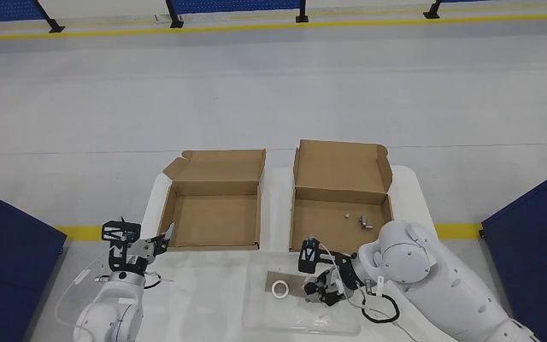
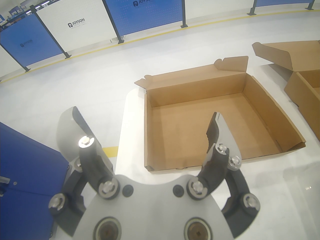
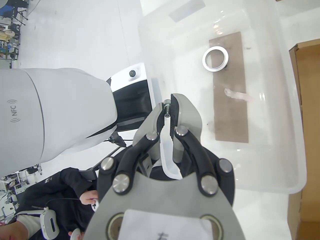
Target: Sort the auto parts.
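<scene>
On the table (image 1: 205, 274), a left box (image 1: 214, 221) and a right box (image 1: 325, 224) sit side by side toward the far edge. Small parts (image 1: 359, 219) lie in the right box, near its right wall. A bin (image 1: 256, 318) stands at the near edge, before the gap between the boxes. Inside it, a ring (image 1: 279, 291) lies on a sheet (image 1: 291, 279). Above the bin's right side, the right gripper (image 3: 168, 103) holds a bolt (image 3: 166, 108).

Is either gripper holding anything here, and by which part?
The right gripper pinches a small metal part at its fingertips; which end cannot be told. The left gripper is open and empty.

Ring (image 3: 215, 58) in bin (image 3: 285, 81), bolt (image 3: 166, 107) in hand (image 3: 168, 112)
</scene>
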